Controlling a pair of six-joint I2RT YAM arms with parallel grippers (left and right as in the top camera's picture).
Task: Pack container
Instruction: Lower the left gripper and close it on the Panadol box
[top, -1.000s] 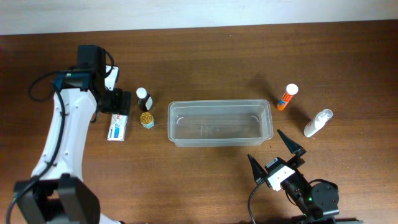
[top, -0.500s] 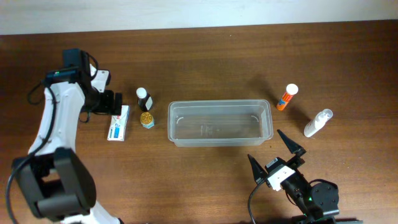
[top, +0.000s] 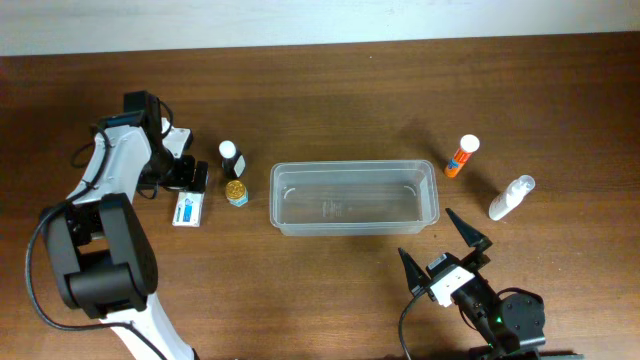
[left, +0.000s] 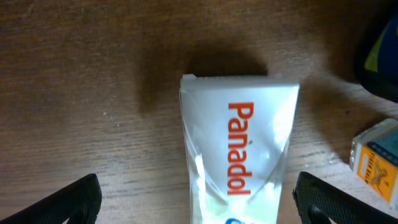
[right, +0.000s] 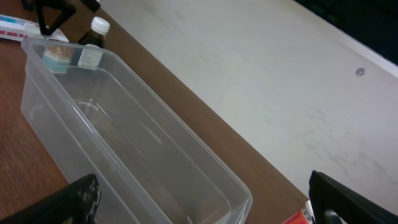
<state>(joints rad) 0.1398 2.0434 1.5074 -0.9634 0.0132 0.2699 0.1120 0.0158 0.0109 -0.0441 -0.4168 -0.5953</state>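
The clear container (top: 355, 197) sits at the middle of the overhead frame, long side running left to right on the brown table (top: 330, 90), with nothing visible inside it. To its left, in the left part of the frame, the left gripper (top: 188, 180) hangs over the upper end of a white Panadol box (top: 188, 209). The wrist view shows its two dark fingertips (left: 74, 198) spread wide, one at each lower corner of that frame, with the box lying between them and bare wood on either side — not pinched. Just beside the box, between it and the container, stand a dark bottle (top: 231, 158) with a white cap and, below it in the frame, a small jar (top: 235, 190) with a gold lid. At the right of the frame, apart from the container, lie an orange tube (top: 461, 156) with a white cap and a white spray bottle (top: 511, 197). The right gripper (top: 424, 232) is at the lower right, just below the container's right end, its pointed fingers splayed apart and holding nothing — its wrist view looks along the empty tub.
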